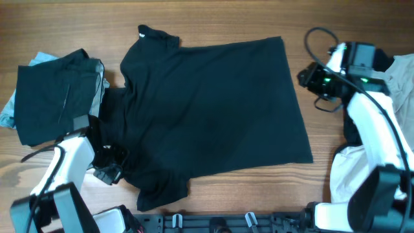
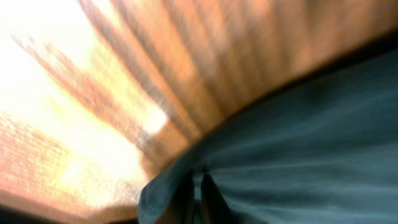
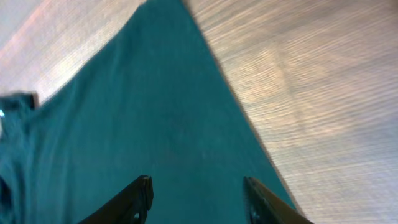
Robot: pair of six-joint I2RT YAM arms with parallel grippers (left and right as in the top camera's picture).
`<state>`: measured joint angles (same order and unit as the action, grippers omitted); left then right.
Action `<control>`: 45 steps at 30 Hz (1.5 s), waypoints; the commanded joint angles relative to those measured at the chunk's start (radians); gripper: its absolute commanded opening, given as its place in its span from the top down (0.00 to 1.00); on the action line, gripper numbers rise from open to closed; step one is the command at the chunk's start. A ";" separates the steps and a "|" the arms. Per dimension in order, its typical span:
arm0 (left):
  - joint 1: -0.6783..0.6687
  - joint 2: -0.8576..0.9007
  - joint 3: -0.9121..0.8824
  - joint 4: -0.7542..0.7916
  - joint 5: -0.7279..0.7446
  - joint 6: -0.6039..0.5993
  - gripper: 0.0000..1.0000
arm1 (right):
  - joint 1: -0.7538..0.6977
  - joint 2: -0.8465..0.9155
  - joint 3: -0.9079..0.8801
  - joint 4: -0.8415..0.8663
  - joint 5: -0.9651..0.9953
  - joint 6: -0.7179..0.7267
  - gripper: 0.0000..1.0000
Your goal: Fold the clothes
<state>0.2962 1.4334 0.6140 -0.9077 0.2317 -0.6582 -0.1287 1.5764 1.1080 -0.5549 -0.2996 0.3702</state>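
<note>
The black shirt [image 1: 213, 110] covers the middle of the table [image 1: 213, 19], leaving bare wood open along the far edge and in a strip off its right hem. A folded dark pile [image 1: 55, 94] crowds the left. Whitish garments [image 1: 346, 171] and the right arm [image 1: 372, 123] block the right side.

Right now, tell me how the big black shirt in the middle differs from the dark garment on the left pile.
The big black shirt lies spread open, collar and sleeve showing; the dark garment is folded into a compact rectangle. The shirt covers far more of the table than the garment does. The shirt rests on bare wood; the garment sits on light blue cloth. Both are dark, soft fabric.
</note>
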 commanded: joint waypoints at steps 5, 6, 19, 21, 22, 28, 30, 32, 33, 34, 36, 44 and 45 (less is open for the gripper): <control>0.009 -0.103 0.118 0.088 0.231 0.284 0.86 | 0.100 0.329 0.003 0.264 0.058 -0.040 0.64; 0.009 -0.116 0.157 0.089 0.263 0.319 0.85 | 0.101 0.373 0.003 0.317 0.037 -0.026 0.69; -0.157 -0.150 0.272 0.340 0.267 0.340 0.77 | -0.051 0.451 0.071 0.088 0.231 0.055 0.88; -0.157 -0.150 0.272 0.362 0.238 0.340 0.74 | -0.042 0.381 0.092 0.097 0.102 -0.082 0.59; -0.157 -0.150 0.272 0.356 0.227 0.341 0.73 | -0.041 0.318 0.093 0.096 0.063 -0.082 0.56; -0.157 -0.148 0.272 0.019 0.155 0.363 0.75 | -0.041 -0.056 0.093 0.008 -0.069 -0.014 0.48; -0.177 -0.147 0.270 -0.130 0.154 0.368 0.77 | -0.041 -0.147 0.093 -0.111 -0.068 0.000 0.48; -0.225 -0.146 0.271 -0.153 0.085 0.349 0.72 | -0.041 -0.153 0.092 -0.191 -0.065 -0.002 0.48; -0.238 -0.144 0.271 -0.132 0.013 0.284 0.69 | -0.041 -0.145 0.088 -0.212 -0.065 -0.004 0.48; -0.239 -0.141 0.270 -0.094 -0.014 0.253 0.76 | -0.041 -0.139 0.081 -0.218 -0.068 -0.004 0.49; -0.242 -0.112 0.269 0.071 -0.014 0.254 0.96 | -0.041 -0.116 0.072 -0.217 -0.072 -0.006 0.49; -0.290 0.344 0.269 0.603 -0.039 0.316 0.96 | -0.038 -0.091 0.072 -0.208 -0.072 -0.003 0.50; -0.290 0.401 0.269 0.655 -0.040 0.340 0.96 | -0.038 -0.091 0.072 -0.209 -0.072 -0.003 0.49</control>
<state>0.0174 1.7256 0.8822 -0.3161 0.2016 -0.3641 -0.1684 1.4738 1.1847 -0.7631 -0.3592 0.3614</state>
